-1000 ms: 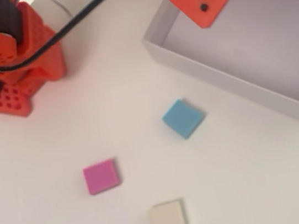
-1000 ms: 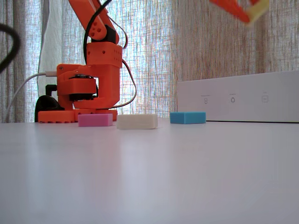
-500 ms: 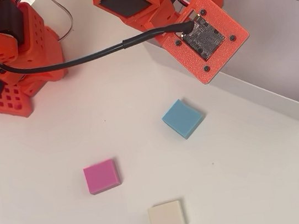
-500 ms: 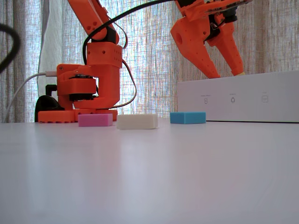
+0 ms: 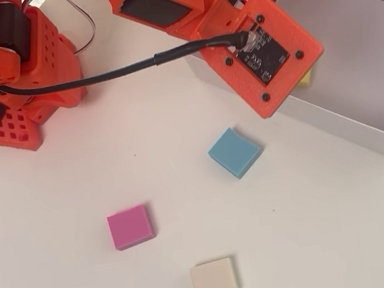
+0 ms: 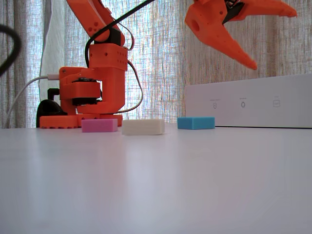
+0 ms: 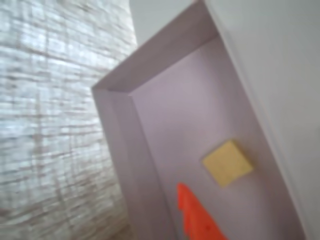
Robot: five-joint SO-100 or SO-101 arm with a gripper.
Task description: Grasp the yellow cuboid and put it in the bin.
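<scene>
Small matte bright-yellow cuboid (image 7: 227, 162) lies flat on the pale lavender floor of the shallow white-walled bin (image 7: 117, 135), just beyond the one orange fingertip seen in the wrist view. Orange fingers (image 6: 275, 36) spread wide, empty, above the bin. Placement looks done; only retreat remains.

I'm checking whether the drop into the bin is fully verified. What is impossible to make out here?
- Yellow cuboid: overhead view shows only a sliver; the arm's camera plate covers the rest.
- Fixed view: the bin wall hides the cuboid and the floor.
- Hand: upper finger's base cut off by the top edge in the fixed view.
- Wrist view: blurred, only one orange fingertip visible.
</scene>
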